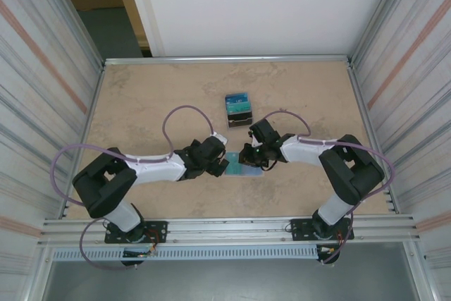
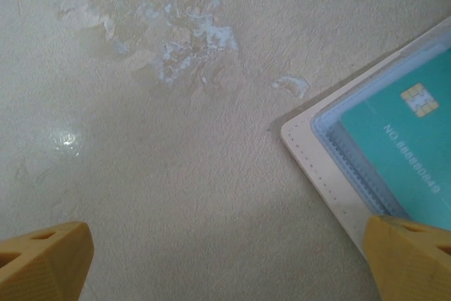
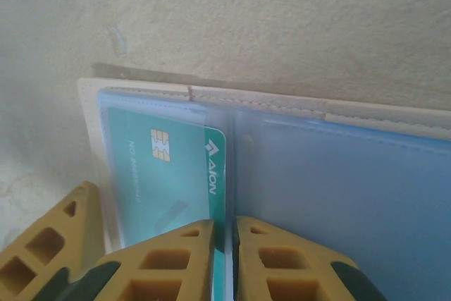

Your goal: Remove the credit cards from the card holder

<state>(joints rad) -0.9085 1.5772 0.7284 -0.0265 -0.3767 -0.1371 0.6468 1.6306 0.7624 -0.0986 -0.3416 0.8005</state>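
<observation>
yellow ribbed fingers [image 3: 176, 259] of the right gripper [image 3: 225, 229] sat closest to the lens, drawn almost together with only a sliver between them. the edge of a teal credit card [image 3: 169, 174] ran straight into that sliver, so the gripper looked pinched on the card itself. the card, with its gold chip and white lettering, lay mostly inside the left-hand clear pocket of the open card holder [image 3: 268, 100]. the holder lay flat on the table [image 2: 176, 174] between the two arms, just in front of them. gripping at the pocket's mouth made sense to me: from there the card could slide out along the sleeve rather than be bent upward.

the holder's right-hand pocket looked empty, though the plastic was cloudy.

on the other side the left gripper [image 2: 225, 252] stood spread as wide as i saw it, with nothing in it. one finger was over the holder's near corner and the other over bare table. i took that as a stance for pinning the holder so it wouldn't drag along with the card; whether the finger touched it i couldn't tell.

further back, well apart from the holder, a small teal-and-dark stack [image 1: 238, 108] rested on the table, likely cards set aside.
</observation>
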